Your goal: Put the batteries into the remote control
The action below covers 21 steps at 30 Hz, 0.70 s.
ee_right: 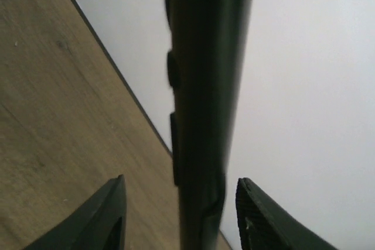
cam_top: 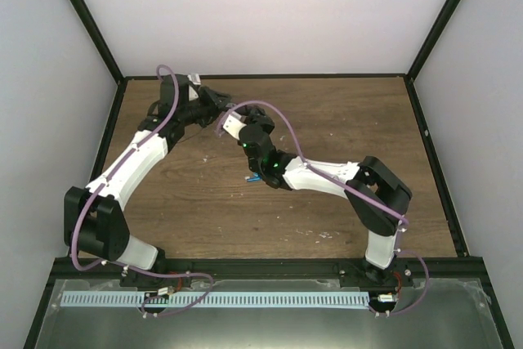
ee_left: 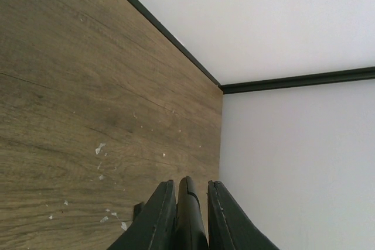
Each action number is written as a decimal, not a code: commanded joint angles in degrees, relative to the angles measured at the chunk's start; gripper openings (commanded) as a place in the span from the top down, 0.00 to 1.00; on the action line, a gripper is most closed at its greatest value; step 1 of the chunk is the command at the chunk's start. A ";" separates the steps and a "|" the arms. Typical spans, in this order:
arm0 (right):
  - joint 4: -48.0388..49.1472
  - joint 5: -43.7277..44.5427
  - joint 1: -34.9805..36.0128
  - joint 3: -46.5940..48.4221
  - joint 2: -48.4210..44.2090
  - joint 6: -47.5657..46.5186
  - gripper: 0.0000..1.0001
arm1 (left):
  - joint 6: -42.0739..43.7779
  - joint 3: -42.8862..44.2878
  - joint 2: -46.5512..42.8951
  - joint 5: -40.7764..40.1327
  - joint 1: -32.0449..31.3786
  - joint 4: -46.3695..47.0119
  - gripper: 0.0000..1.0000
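**A:** Where is the remote control (ee_right: pixel 205 86)?

**B:** It is held up off the worktop (cam_top: pixel 343 128), towards the far left. From the right wrist it shows as a long black bar running up the view, with small bumps along one side.

**A:** What grips it?

**B:** The left fingers (ee_left: pixel 161 215) are clamped on it. The left wrist view shows a thin black edge pinched between them.

**A:** And the right fingers (ee_right: pixel 108 221)?

**B:** They are parted, one on each side of the bar. Pale wall (ee_right: pixel 304 86) and worktop show in the gaps, so they straddle the bar without touching it.

**A:** And the batteries (cam_top: pixel 255 177)?

**B:** From above, a small blue speck lies on the worktop, tucked against the right arm (cam_top: pixel 327 177) and partly under it. It is apart from the remote control. Whether both batteries are there cannot be told.
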 commanded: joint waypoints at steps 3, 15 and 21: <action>-2.30 -2.11 0.15 -2.06 -3.49 5.72 0.35 | 4.10 0.53 0.70 1.71 0.23 3.40 1.00; -17.41 -25.72 -5.39 -8.52 -17.81 26.35 0.00 | 22.54 -0.78 3.10 18.04 8.00 6.19 1.00; -26.06 -50.86 -11.87 -12.29 -25.46 31.07 0.00 | 37.69 -1.07 1.76 24.03 8.90 0.30 1.00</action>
